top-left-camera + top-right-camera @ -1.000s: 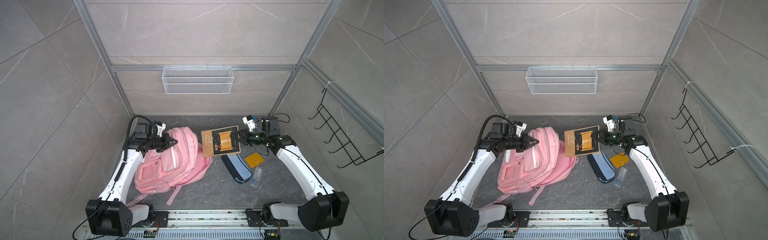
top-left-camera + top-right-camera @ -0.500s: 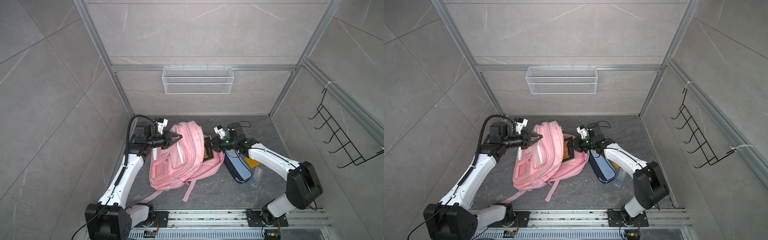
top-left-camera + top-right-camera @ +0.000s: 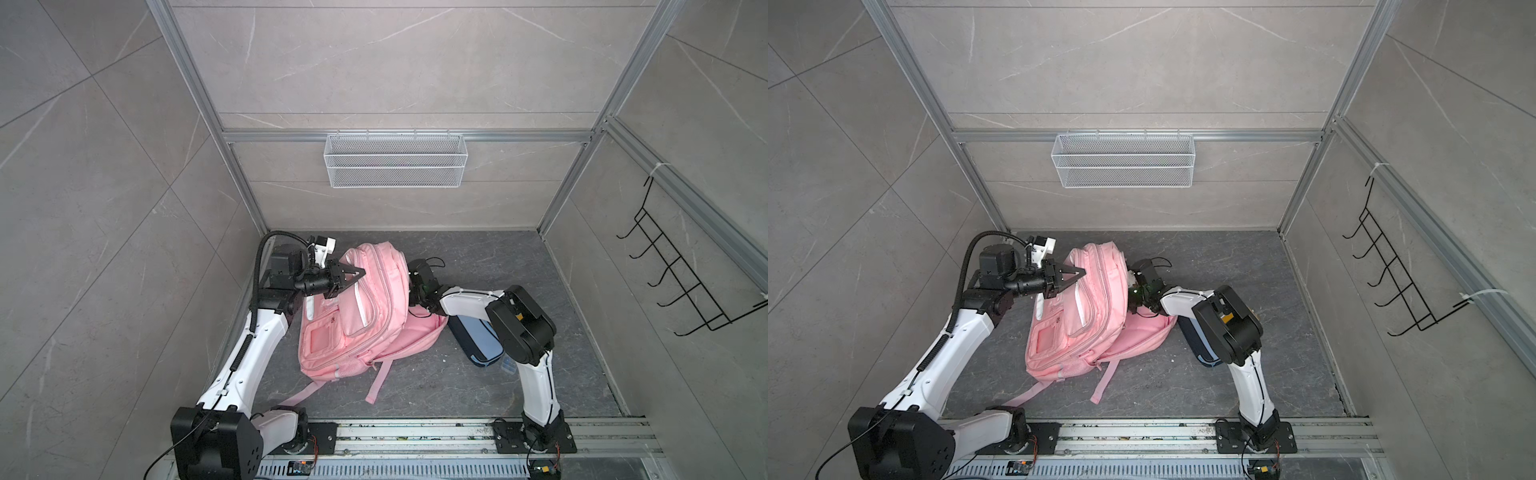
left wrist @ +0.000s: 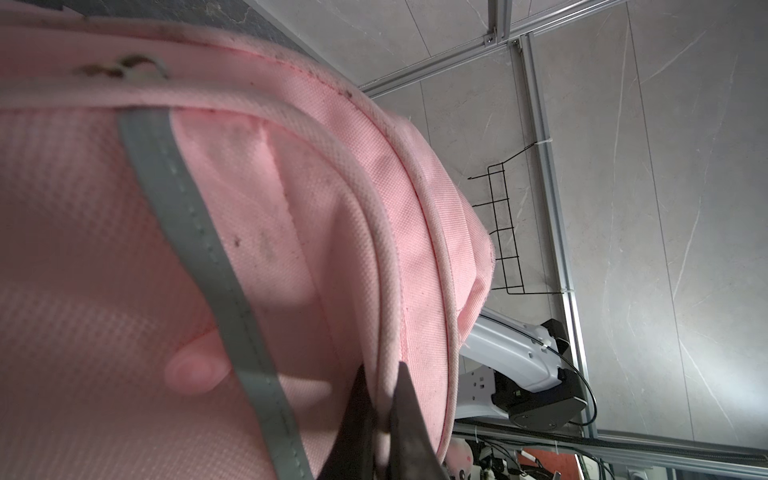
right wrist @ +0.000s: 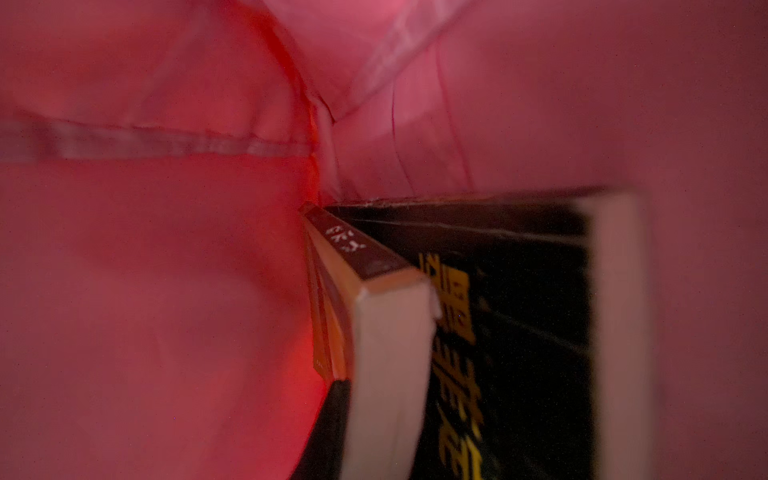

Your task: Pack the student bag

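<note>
The student bag (image 3: 374, 307) (image 3: 1096, 299), a pink backpack, stands half raised on the dark floor in both top views. My left gripper (image 3: 360, 272) (image 3: 1081, 272) is shut on the piped rim at its top and holds the opening up. In the left wrist view the left gripper (image 4: 382, 374) pinches that pink piping, and the bag (image 4: 291, 208) fills the left and middle of the frame. My right arm's wrist (image 3: 420, 282) reaches into the opening, so its fingers are hidden there. Inside the bag, against the pink lining (image 5: 166, 291), my right gripper (image 5: 386, 399) is shut on a book (image 5: 390, 353) with a white page edge.
A black cover with yellow lettering (image 5: 498, 332) lies beside the held book. A blue and navy pencil case (image 3: 478, 347) and a small clear box (image 3: 508, 365) lie under the right arm. A wire basket (image 3: 395, 160) hangs on the back wall and a hook rack (image 3: 681, 282) on the right wall.
My right gripper has carried the book leftward from above the floor into the bag. My left gripper has lifted the bag's rim up and to the right, so the bag stands higher.
</note>
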Tool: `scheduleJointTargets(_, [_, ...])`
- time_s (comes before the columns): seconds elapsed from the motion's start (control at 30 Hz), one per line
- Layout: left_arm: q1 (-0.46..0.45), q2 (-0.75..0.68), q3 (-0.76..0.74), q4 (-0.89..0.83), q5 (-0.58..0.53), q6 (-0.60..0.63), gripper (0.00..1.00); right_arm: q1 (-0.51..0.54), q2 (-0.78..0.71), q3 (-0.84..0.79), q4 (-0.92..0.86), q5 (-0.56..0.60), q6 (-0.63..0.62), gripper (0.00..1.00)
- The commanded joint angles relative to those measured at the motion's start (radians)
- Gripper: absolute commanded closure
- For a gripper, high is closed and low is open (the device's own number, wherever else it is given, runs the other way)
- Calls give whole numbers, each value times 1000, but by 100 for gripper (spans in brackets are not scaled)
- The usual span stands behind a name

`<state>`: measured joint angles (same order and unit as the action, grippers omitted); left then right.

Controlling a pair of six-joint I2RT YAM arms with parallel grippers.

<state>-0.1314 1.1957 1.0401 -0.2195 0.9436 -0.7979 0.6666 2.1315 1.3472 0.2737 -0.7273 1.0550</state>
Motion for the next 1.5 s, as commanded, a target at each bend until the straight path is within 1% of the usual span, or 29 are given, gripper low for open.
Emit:
scheduleJointTargets(0.0, [-5,-58,30,199,83,-17,100,14,26,62,-10,-5,-23,100])
scheduleJointTargets(0.03, [-6,-59,25,197,78,-20,100,14,24,58,-13,3,-27,99])
scheduleJointTargets(0.17, [-7,-57,4,189,60,-19,100,13,7,71,-89,30,-80,85])
scheduleJointTargets(0.3, [-7,-48,-6,185,48,-15,100,12,-15,117,-215,54,-163,63])
scheduleJointTargets(0.37, [-5,-44,-3,176,42,-9,100,10,-37,132,-269,75,-197,50])
scheduleJointTargets(0.43, [-4,-40,2,155,30,7,100,5,-67,142,-313,90,-223,42])
scheduleJointTargets(0.53, [4,-12,26,63,-1,53,100,-3,-109,167,-414,123,-290,28])
scheduleJointTargets(0.6, [5,16,44,11,-12,89,100,-7,-143,172,-472,149,-329,21])
scheduleJointTargets(0.77, [14,43,54,-12,-68,113,100,-28,-225,148,-609,225,-374,17])
scheduleJointTargets(0.9, [38,65,64,-19,-73,134,100,-45,-326,98,-720,312,-402,15])
scheduleJointTargets(1.0, [38,99,103,-76,-80,192,100,-60,-432,65,-819,407,-423,13])
scheduleJointTargets(1.1, [38,142,159,-182,-166,288,100,-107,-523,41,-906,498,-437,12])
scheduleJointTargets(1.13, [38,160,165,-184,-179,300,100,-130,-547,41,-936,519,-447,12])
scheduleJointTargets(1.23, [36,220,173,-158,-218,300,100,-177,-594,71,-988,553,-491,12])
scheduleJointTargets(1.33, [27,279,170,-121,-264,290,100,-180,-605,125,-1034,563,-551,11])
scheduleJointTargets(1.4, [20,310,169,-110,-308,278,100,-179,-603,137,-1053,565,-558,11])
scheduleJointTargets(1.43, [18,324,170,-105,-322,272,98,-179,-603,130,-1052,564,-552,11])
scheduleJointTargets(1.47, [15,333,169,-106,-336,268,94,-177,-604,118,-1048,561,-543,11])
